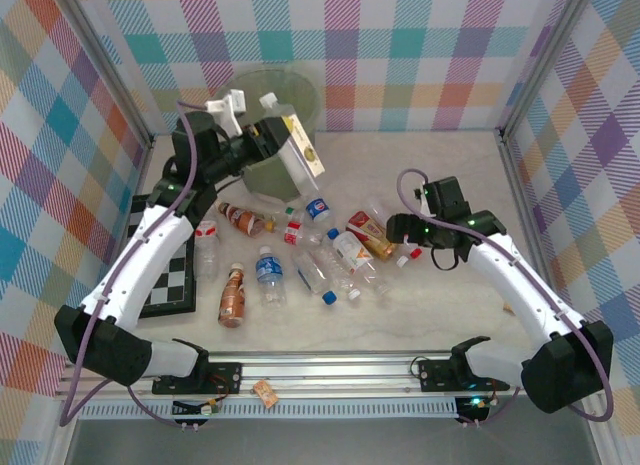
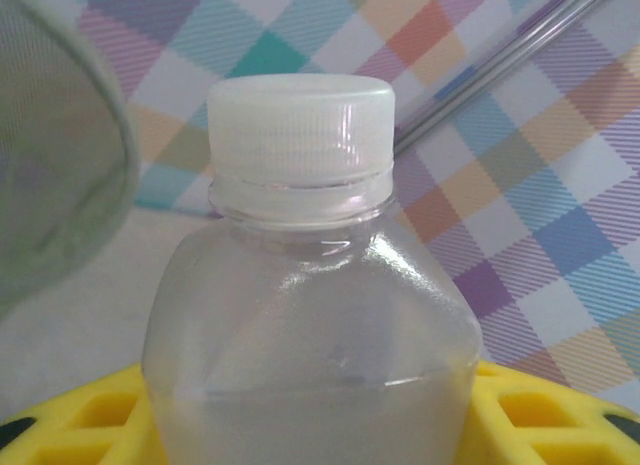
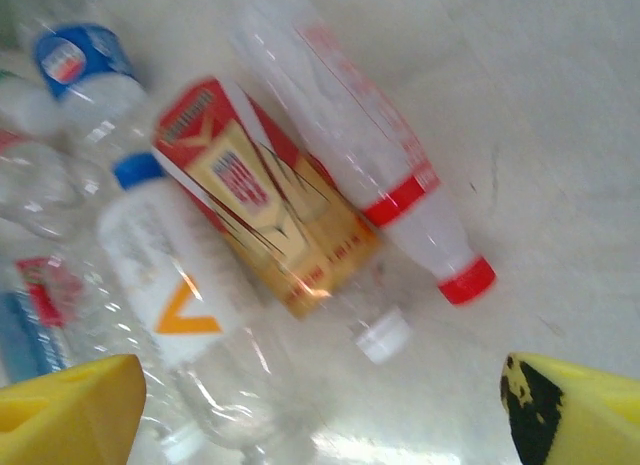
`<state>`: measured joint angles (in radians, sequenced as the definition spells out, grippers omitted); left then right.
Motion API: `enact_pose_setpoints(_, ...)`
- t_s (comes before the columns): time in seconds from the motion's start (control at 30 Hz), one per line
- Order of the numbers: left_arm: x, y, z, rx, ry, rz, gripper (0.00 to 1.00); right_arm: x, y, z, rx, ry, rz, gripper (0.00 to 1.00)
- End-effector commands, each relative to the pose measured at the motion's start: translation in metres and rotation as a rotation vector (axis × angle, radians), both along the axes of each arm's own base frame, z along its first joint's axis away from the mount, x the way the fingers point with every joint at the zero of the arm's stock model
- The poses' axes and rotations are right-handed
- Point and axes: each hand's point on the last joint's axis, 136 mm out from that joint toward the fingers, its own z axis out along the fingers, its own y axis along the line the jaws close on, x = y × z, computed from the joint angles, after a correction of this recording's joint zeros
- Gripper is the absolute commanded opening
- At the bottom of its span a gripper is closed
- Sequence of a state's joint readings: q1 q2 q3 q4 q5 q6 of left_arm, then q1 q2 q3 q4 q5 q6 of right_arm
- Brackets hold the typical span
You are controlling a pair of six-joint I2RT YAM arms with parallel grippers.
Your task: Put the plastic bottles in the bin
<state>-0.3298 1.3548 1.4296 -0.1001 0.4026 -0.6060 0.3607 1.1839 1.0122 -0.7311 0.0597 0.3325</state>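
**Bottle held at the bin**

The round translucent pale-green plastic bin (image 1: 292,89) stands at the back of the pale table (image 1: 450,315), just left of centre. Before it lie loose plastic bottles (image 1: 330,257). The left gripper (image 1: 262,137) clamps a clear white-capped plastic bottle (image 2: 310,315) beside the bin's rim. The right gripper (image 3: 320,405) gapes wide, empty, above the heap.

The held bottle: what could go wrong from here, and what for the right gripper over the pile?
1. The left gripper holds the white-capped bottle beside the bin rim, not clearly over the opening; released here, it may fall outside.
2. The right gripper hangs open over the pile, where the red-labelled bottle lies against its neighbours; closing may catch two or roll some away.
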Motion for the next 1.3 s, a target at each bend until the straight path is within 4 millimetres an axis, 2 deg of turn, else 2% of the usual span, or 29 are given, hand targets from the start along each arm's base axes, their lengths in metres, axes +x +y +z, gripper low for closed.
enact_pose_setpoints(0.0,0.017,0.019,0.015,0.057,-0.068,0.042,0.43,-0.01,-0.018,-0.016,-0.063,0.059,-0.044,0.88)
enact_pose_setpoints(0.13,0.05,0.04,0.034,0.057,-0.118,0.113,0.36,-0.014,-0.022,-0.025,-0.081,0.094,-0.058,0.83)
enact_pose_setpoints(0.33,0.105,0.074,0.047,0.039,-0.187,0.241,0.21,-0.017,-0.018,-0.028,-0.054,0.105,-0.05,0.81)
enact_pose_setpoints(0.5,0.138,0.101,0.053,-0.036,-0.218,0.301,0.18,-0.022,-0.018,-0.03,-0.055,0.122,-0.045,0.81)
enact_pose_setpoints(0.6,0.151,0.106,0.049,-0.049,-0.211,0.309,0.18,-0.023,-0.02,-0.031,-0.064,0.122,-0.045,0.81)
enact_pose_setpoints(0.73,0.166,0.101,0.036,-0.032,-0.184,0.278,0.17,-0.023,-0.02,-0.032,-0.072,0.128,-0.039,0.81)
enact_pose_setpoints(1.0,0.197,0.094,-0.023,0.222,-0.076,0.291,0.16,-0.019,-0.018,-0.029,-0.071,0.122,-0.033,0.81)
enact_pose_setpoints(1.13,0.203,0.071,-0.05,0.389,-0.014,0.246,0.15,-0.018,-0.018,-0.029,-0.072,0.126,-0.031,0.81)
enact_pose_setpoints(1.27,0.201,0.052,-0.084,0.591,0.045,0.203,0.15,-0.017,-0.019,-0.03,-0.077,0.127,-0.035,0.81)
